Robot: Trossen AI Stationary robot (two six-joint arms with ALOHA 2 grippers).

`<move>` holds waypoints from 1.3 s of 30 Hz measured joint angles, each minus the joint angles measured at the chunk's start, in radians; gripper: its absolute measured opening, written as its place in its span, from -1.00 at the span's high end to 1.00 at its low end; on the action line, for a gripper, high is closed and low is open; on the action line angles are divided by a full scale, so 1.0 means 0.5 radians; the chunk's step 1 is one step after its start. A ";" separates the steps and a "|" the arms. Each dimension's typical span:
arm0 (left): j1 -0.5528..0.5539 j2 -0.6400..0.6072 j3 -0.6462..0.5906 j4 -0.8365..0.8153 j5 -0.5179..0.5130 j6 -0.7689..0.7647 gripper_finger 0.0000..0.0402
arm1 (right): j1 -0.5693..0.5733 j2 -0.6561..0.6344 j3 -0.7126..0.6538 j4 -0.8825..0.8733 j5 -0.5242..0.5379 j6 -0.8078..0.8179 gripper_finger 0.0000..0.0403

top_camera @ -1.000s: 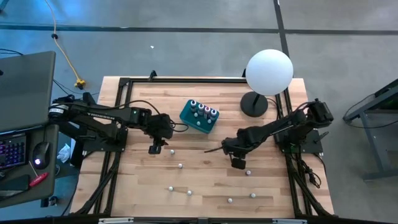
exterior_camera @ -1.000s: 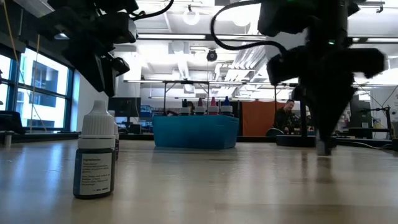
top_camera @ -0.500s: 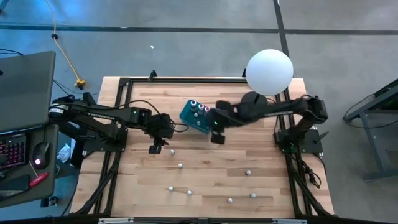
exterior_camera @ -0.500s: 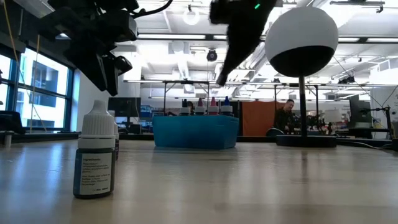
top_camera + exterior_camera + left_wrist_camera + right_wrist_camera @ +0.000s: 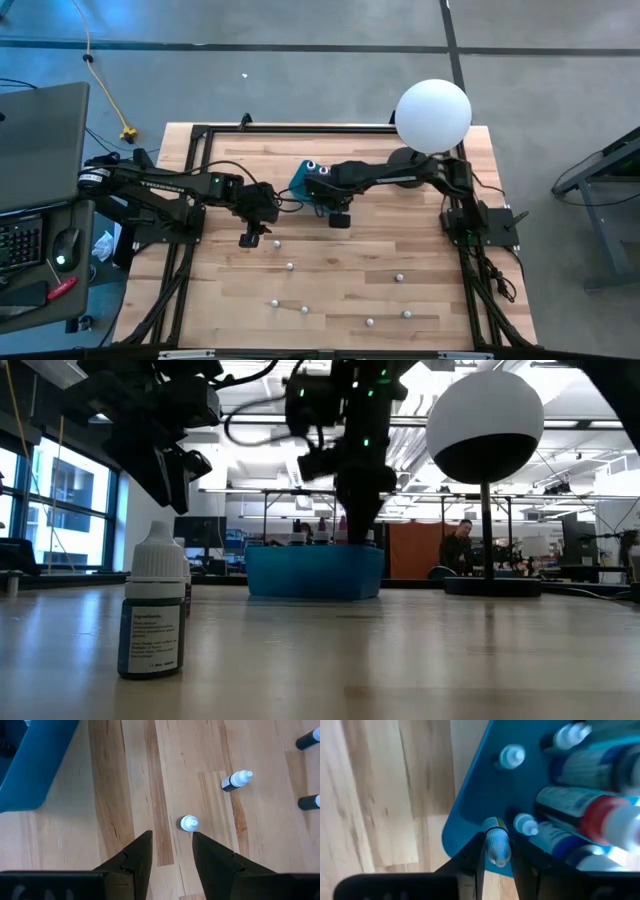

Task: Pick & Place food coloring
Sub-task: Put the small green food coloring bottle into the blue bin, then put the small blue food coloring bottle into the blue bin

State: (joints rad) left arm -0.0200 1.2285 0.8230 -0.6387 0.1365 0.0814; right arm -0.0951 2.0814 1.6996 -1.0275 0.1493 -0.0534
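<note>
Several tiny food coloring bottles with white caps stand on the wooden table, among them one at the table's middle left (image 5: 277, 243) and one close to the low camera (image 5: 155, 610). More bottles (image 5: 570, 737) stand in the teal box (image 5: 303, 180). My left gripper (image 5: 170, 842) hovers open over one bottle (image 5: 189, 823), which stands just past its fingertips. My right gripper (image 5: 338, 215) is at the box's near edge (image 5: 465, 820), shut on a bottle (image 5: 496, 845). My right gripper pinches the bottle between its two fingers (image 5: 472, 857) at its white cap end (image 5: 498, 851). The fingers come from above, pointing down. The bottle stands upright with its dark body (image 5: 493, 826) below, at the box's near corner. I cannot tell whether it rests on the box floor.
A big white globe lamp (image 5: 433, 115) on a black base (image 5: 408, 165) stands at the table's far right. Loose bottles lie spread over the near half of the table (image 5: 369, 322). A laptop (image 5: 40, 140) sits beyond the left edge. A person (image 5: 460, 545) shows far behind.
My right gripper has swung from the table's near right, up and toward the far left, carrying the bottle. It now stands low at the teal box's near edge. The bottles on the table have stayed in place.
</note>
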 joint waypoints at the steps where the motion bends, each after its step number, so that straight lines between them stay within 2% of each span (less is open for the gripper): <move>1: 0.000 0.000 0.000 -0.006 0.002 0.000 0.32 | -0.006 0.021 0.004 -0.008 -0.011 -0.002 0.66; 7: 0.000 0.000 0.002 -0.044 0.005 0.013 0.32 | -0.022 0.046 0.006 0.005 -0.007 -0.068 0.65; 13: 0.000 0.000 0.002 -0.044 0.005 0.040 0.32 | -0.049 0.046 0.006 0.018 -0.099 -0.068 0.47; 19: 0.000 0.000 0.002 -0.044 0.004 0.042 0.32 | -0.060 0.047 0.024 0.016 -0.035 -0.068 0.36; 27: 0.000 0.000 0.002 -0.044 0.023 0.039 0.32 | 0.049 0.047 0.321 -0.275 -0.104 -0.025 0.43; 32: -0.002 -0.002 0.002 -0.041 0.264 0.037 0.32 | 0.157 0.047 0.491 -0.484 -0.108 0.110 0.47; 34: -0.033 0.009 0.002 -0.039 0.326 0.031 0.32 | 0.197 0.047 0.511 -0.552 -0.160 0.184 0.48; 39: -0.172 0.078 0.003 0.025 0.278 0.048 0.32 | 0.285 0.046 0.406 -0.548 -0.402 0.346 0.51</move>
State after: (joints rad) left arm -0.1062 1.2673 0.8244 -0.6262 0.2757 0.1057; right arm 0.0473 2.1044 1.9026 -1.3015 -0.0520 0.1198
